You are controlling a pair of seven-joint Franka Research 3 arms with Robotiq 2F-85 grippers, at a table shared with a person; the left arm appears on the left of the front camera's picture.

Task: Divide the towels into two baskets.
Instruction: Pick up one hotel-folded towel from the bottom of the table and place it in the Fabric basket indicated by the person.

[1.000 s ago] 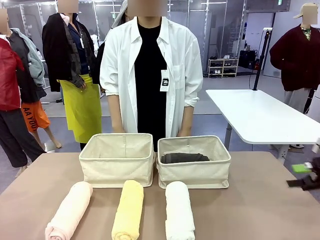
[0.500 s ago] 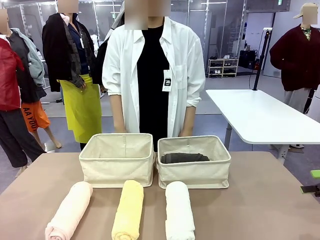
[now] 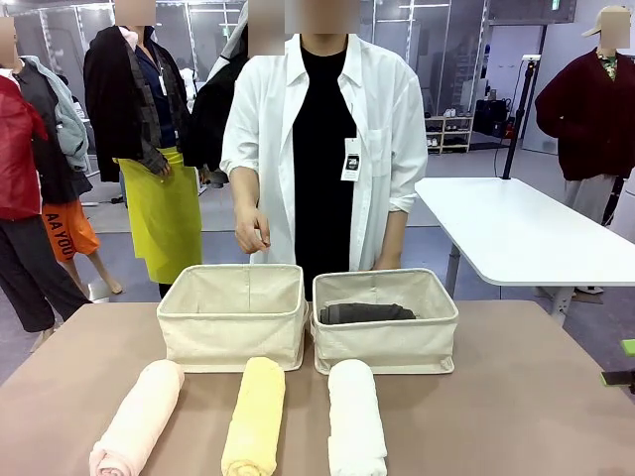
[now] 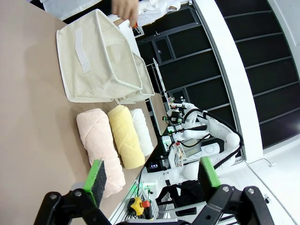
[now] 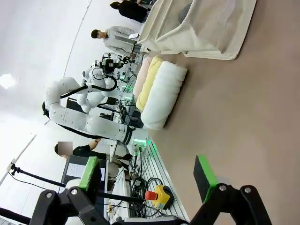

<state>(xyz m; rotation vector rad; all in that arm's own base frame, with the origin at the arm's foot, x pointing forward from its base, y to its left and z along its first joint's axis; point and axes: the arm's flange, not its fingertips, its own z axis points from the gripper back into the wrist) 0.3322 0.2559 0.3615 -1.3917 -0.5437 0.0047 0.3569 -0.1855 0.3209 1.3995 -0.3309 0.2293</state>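
In the front view, the left basket and right basket are set side by side at the middle of the table, nearly touching. The grey towel is seen lying inside the right basket. On the near side of the baskets, three rolls are laid in a row: the pink towel, angled to the left, the yellow towel in the middle, and the white towel in front of the right basket. A person is stood behind the baskets, one hand raised above the left basket. The right gripper is cut off by the right edge.

In the left wrist view, the left gripper is held wide open with nothing between its pads, above the table. The pink towel, yellow towel and white towel are seen beyond it, and the left basket past them.

In the right wrist view, the right gripper is spread open and empty over the table. The white towel is nearest, the yellow towel just behind it, and the right basket is seen at the top.
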